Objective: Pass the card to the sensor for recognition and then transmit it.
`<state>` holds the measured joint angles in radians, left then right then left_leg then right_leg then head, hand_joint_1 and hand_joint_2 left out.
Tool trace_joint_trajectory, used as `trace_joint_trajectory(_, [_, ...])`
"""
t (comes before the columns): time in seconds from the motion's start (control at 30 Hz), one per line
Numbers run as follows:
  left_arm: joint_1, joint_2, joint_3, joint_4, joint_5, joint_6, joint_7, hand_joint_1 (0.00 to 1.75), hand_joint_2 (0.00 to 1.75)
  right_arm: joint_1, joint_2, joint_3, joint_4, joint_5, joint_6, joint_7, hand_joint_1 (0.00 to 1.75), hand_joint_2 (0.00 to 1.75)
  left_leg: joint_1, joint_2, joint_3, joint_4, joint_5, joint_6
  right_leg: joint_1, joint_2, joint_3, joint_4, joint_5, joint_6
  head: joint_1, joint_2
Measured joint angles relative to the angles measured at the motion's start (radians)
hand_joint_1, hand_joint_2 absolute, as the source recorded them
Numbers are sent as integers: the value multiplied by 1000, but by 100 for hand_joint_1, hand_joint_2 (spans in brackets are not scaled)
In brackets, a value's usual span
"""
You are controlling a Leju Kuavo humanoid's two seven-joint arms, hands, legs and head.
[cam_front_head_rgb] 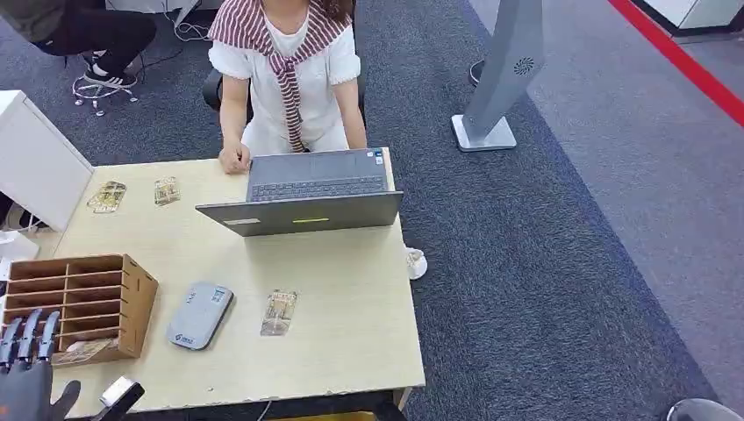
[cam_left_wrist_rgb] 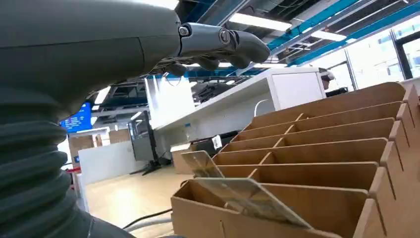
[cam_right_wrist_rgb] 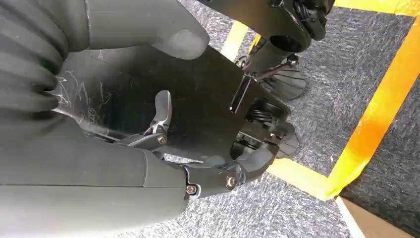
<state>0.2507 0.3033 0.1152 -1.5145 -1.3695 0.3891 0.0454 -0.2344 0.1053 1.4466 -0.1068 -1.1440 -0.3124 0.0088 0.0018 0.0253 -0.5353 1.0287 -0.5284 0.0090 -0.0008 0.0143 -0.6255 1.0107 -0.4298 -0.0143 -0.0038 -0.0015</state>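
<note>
Left hand (cam_front_head_rgb: 26,373) apparently empty, fingers (cam_front_head_rgb: 28,333) apart.

Your head view looks down on the table (cam_front_head_rgb: 351,298); your left wrist view, low and close, shares the wooden rack (cam_front_head_rgb: 132,307) (cam_left_wrist_rgb: 317,163); your right wrist view faces the floor (cam_right_wrist_rgb: 297,218).

Plywood rack (cam_front_head_rgb: 132,303); glossy clear cards (cam_front_head_rgb: 279,312)

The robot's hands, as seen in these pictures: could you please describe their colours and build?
The left hand has dark grey fingers with lighter segments. From the wrist cameras, each shows a grey ribbed cover, smooth grey casing, and small screws at the finger joints; the right hand looks the same.
</note>
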Motion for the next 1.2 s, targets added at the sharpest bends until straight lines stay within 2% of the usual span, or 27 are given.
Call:
trace_joint_trajectory(0.4, [-63,-4,0,34,-23,-27,0,0,175,-3,0,1,0,2,3,6,0,175,0,0,0,0,0,0,0,0,0,0,0,0,0,0])
trace_joint_trajectory(1.2, [-78,-5,-5,63,-23,-33,21,0,175,-3,0,1,0,1,5,6,0,175,0,0,0,0,0,0,0,0,0,0,0,0,0,0])
